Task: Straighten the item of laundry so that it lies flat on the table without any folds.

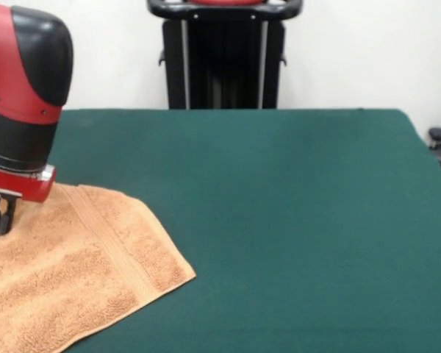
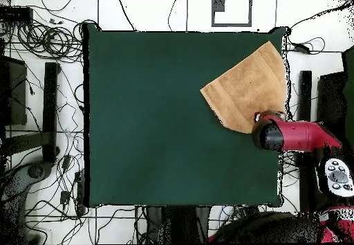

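The peach terry-cloth towel (image 1: pixel 73 272) lies at the lower left of the front view, spread out at an angle on the green table (image 1: pixel 294 213), with a border band near its far edge. In the overhead view the towel (image 2: pixel 245 86) lies in the table's (image 2: pixel 152 118) upper right corner, one end reaching the right edge. My gripper (image 1: pixel 1 220) stands on the towel near its far edge. Its fingers are close together and the tips press into the cloth. From overhead the red arm covers the gripper (image 2: pixel 263 121) at the towel's lower corner.
The robot's black pedestal (image 1: pixel 224 55) stands behind the table's far edge. Cables and stands (image 2: pixel 41 41) lie on the floor around the table. A white button panel sits on the arm.
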Tool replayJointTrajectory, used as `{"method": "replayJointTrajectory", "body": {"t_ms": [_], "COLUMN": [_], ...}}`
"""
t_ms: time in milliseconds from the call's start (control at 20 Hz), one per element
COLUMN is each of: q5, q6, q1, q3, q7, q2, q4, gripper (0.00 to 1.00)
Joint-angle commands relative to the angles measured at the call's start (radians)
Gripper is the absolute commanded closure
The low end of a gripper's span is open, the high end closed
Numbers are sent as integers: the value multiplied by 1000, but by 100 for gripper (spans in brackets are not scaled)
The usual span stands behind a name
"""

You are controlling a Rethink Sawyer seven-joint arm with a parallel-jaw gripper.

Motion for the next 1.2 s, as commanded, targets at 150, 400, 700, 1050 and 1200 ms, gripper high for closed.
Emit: {"method": "replayJointTrajectory", "body": {"t_ms": [150, 400, 700, 1050, 1200], "q5": [92, 160, 236, 301, 330], "q6": [-3, -18, -48, -68, -72], "q1": [134, 179, 200, 195, 202], "q3": [-77, -114, -124, -114, -115], "q7": [275, 286, 272, 243, 242], "q2": [177, 187, 192, 193, 193], "q4": [165, 176, 196, 219, 226], "gripper": [100, 100, 100, 100, 100]}}
